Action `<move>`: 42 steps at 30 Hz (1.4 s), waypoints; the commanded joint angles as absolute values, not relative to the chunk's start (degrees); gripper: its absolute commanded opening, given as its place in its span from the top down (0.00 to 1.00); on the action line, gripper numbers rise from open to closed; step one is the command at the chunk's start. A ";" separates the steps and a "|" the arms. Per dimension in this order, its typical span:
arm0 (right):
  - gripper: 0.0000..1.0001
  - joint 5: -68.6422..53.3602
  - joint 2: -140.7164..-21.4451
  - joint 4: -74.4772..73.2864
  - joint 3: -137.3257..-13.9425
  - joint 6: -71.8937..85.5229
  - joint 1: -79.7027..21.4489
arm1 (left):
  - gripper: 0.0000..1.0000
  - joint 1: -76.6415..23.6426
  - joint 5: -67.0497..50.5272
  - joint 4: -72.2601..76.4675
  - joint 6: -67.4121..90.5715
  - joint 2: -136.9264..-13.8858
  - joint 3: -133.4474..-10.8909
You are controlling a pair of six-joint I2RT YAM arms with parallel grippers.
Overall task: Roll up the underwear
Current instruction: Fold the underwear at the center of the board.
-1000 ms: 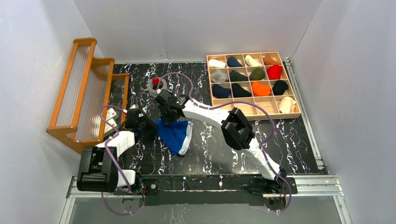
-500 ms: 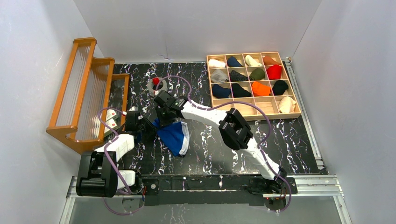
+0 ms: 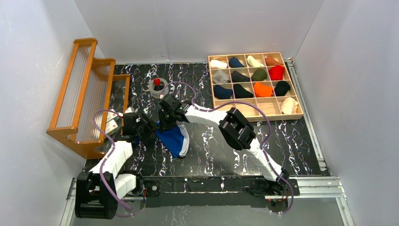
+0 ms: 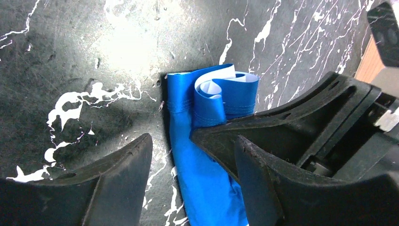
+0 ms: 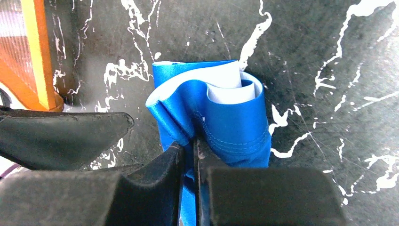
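Top view high above near edge, looking down on whole table point(image 3: 296, 146), both wrist views close, sharing the blue underwear point(image 4: 202, 197)

White walls point(image 3: 197, 28), black white-veined tabletop point(image 3: 291, 141), wooden rack point(image 3: 80, 89) left, wooden compartment tray point(image 3: 266, 107) right.

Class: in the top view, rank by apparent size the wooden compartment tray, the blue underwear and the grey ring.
1. wooden compartment tray
2. blue underwear
3. grey ring

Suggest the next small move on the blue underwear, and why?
Probably close the left gripper on the blue underwear: its jaws stand open astride the fabric, while only the right gripper pinches the loose roll.
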State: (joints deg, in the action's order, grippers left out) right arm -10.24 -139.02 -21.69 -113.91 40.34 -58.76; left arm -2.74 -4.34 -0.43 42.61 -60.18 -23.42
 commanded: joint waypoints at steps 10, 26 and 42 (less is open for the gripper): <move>0.76 -8.61 -136.71 -17.62 -107.40 40.61 -59.24 | 0.39 -2.37 -3.63 4.10 45.82 -70.14 -26.79; 0.80 -8.61 -133.95 -16.72 -104.19 36.97 -59.37 | 0.24 -1.06 -2.39 7.03 48.89 -67.35 -25.80; 0.76 -9.79 -132.77 -14.57 -102.20 35.50 -59.48 | 0.36 -1.01 -15.11 14.42 45.39 -73.70 -20.85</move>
State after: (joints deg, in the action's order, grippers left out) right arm -9.93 -132.86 -11.40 -101.47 37.30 -59.00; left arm -1.13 -11.22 15.51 47.59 -71.79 -22.41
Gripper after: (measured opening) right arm 0.233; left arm 0.679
